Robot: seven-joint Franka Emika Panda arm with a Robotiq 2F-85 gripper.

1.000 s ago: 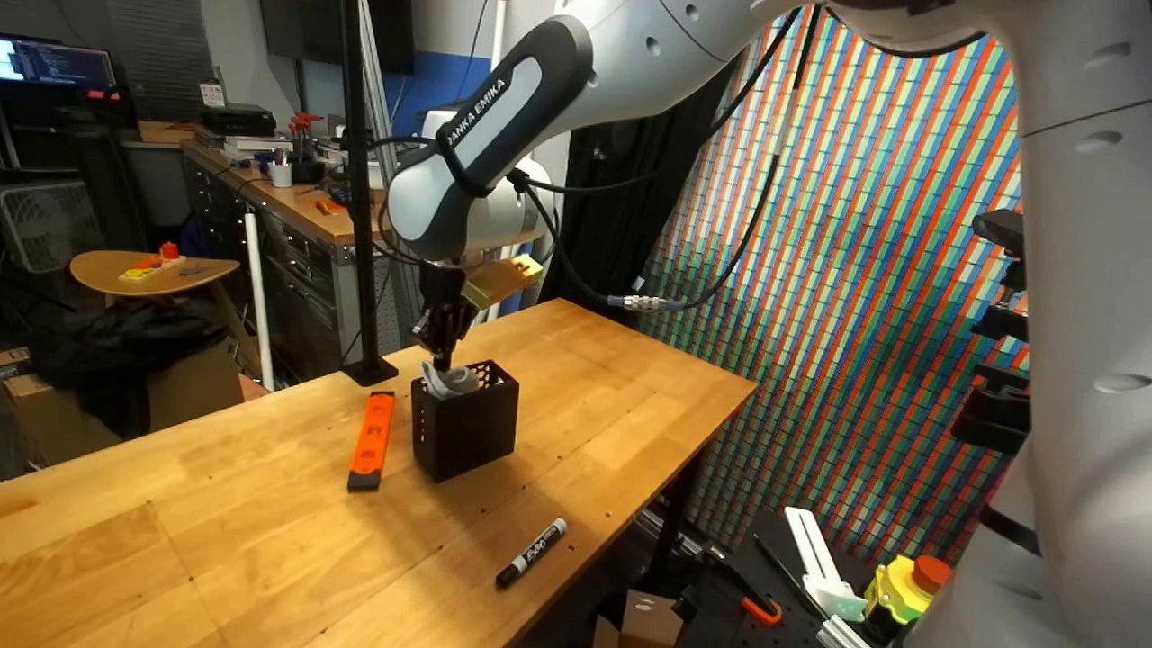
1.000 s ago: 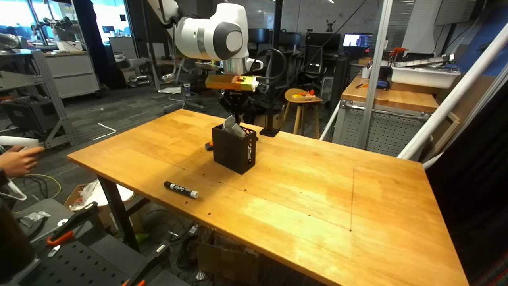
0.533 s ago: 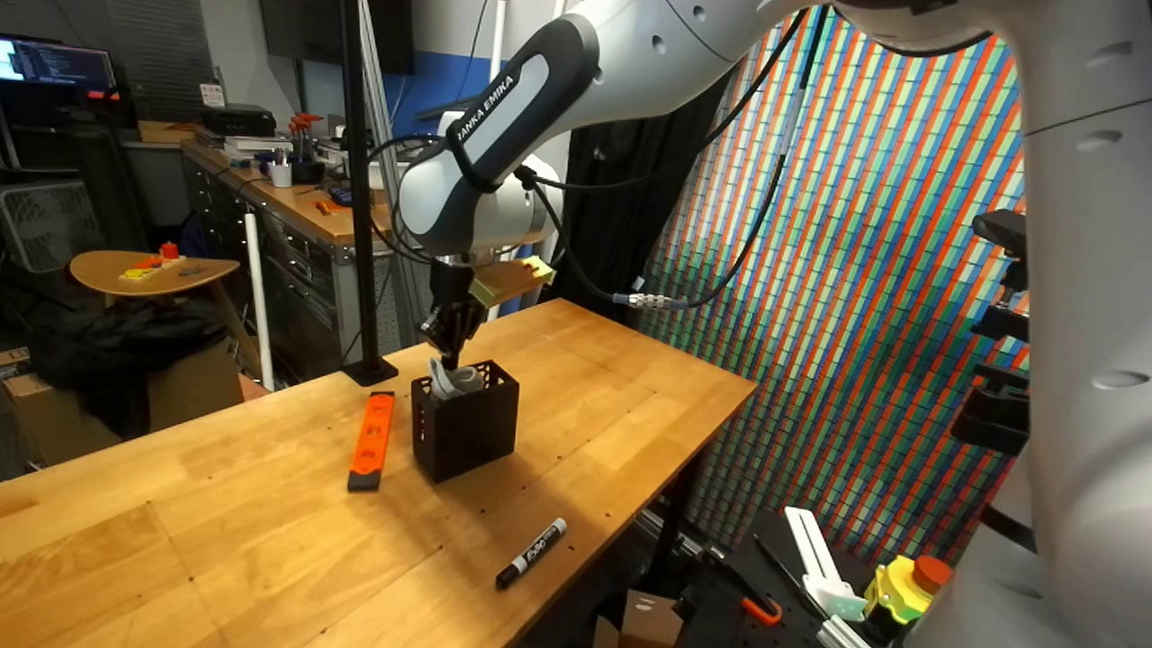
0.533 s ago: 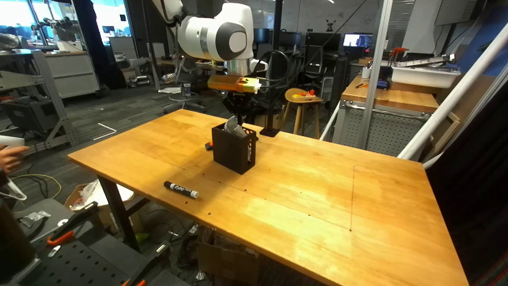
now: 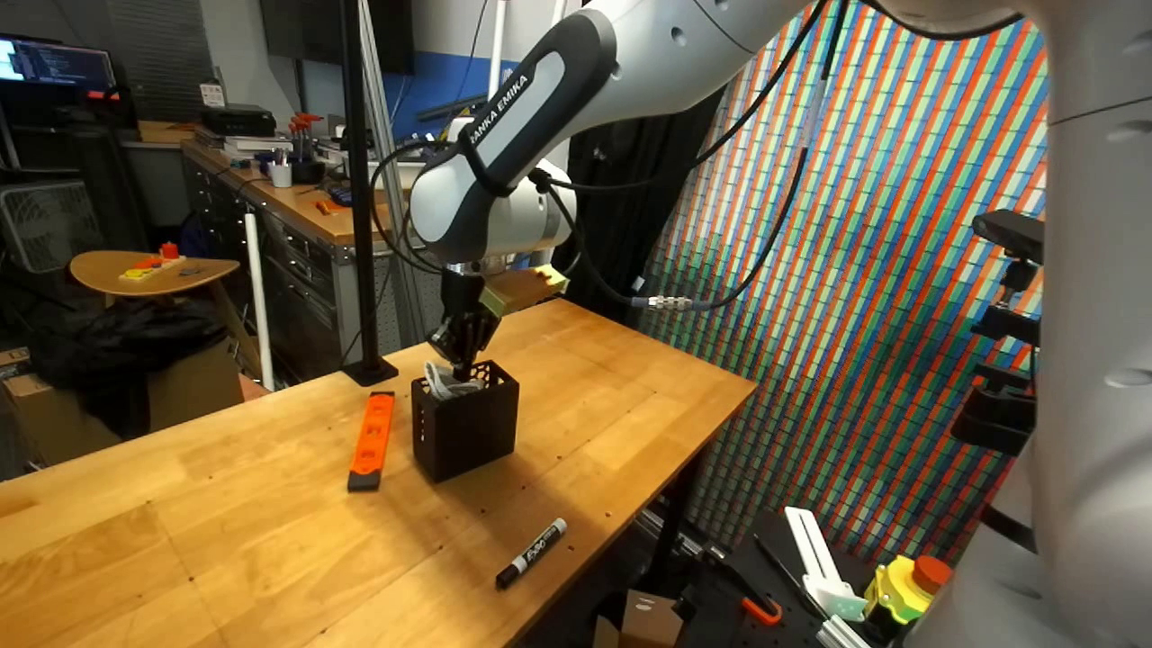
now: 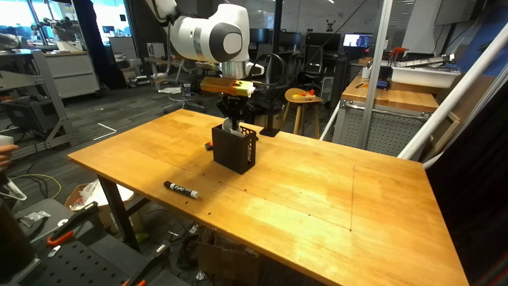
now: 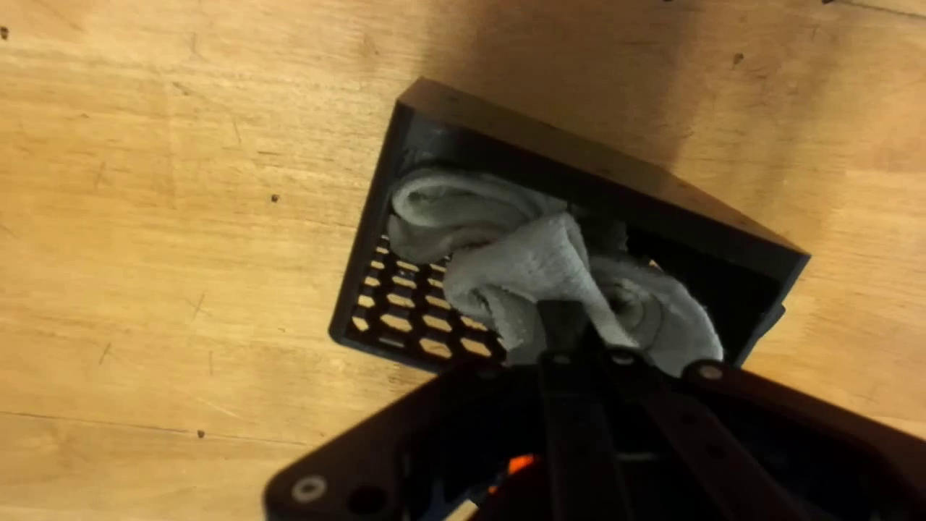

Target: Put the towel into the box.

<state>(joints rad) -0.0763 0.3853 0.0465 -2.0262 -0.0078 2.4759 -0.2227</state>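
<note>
The grey-white towel (image 7: 532,264) lies bunched and folded inside the black open-top box (image 7: 600,177), which has honeycomb holes in some walls. In both exterior views the towel (image 5: 443,382) (image 6: 230,125) pokes a little above the rim of the upright box (image 5: 468,432) (image 6: 232,151). My gripper (image 7: 582,318) points down into the box opening, also in both exterior views (image 5: 463,373) (image 6: 235,124). Its fingers stand close together with the towel bunched around them; the towel hides one fingertip in the wrist view.
An orange level (image 5: 373,441) lies on the table (image 5: 270,540) beside the box, partly hidden in an exterior view (image 6: 209,146). A black marker (image 5: 531,553) (image 6: 181,190) lies near the table edge. A black pole (image 5: 363,225) stands at the far edge.
My gripper has shifted slightly sideways over the box and sits a little lower. The towel has moved with it, its top now slightly lower. The box has not moved.
</note>
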